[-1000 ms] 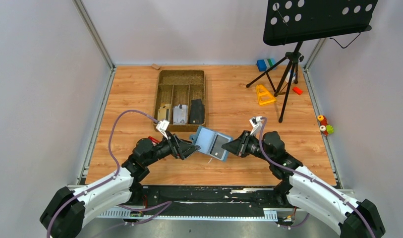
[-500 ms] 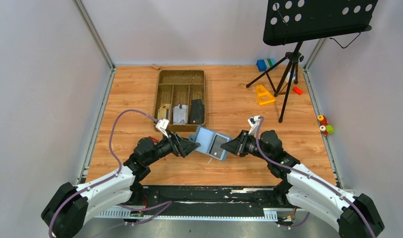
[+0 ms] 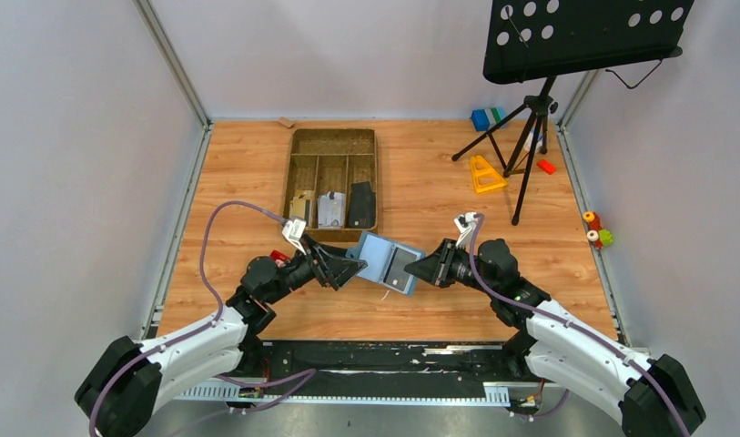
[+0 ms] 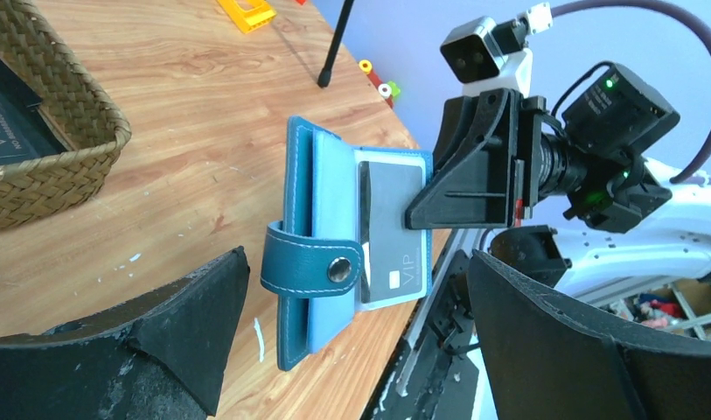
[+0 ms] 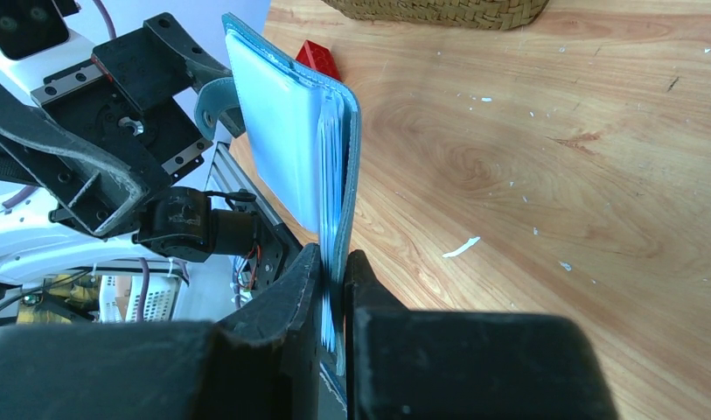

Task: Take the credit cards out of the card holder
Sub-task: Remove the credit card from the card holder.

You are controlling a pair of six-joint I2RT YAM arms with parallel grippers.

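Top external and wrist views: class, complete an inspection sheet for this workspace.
Surface: wooden table, white flecks and scratches.
Job's things: card holder open, grey card in its pocket.
Clutter: part-filled woven tray, music stand, yellow piece, red block.
Grippers: left gripper open beside the card holder; right gripper shut on its edge.
Cables: purple cable along each arm.
Surroundings: grey walls; small toys beyond the right edge.
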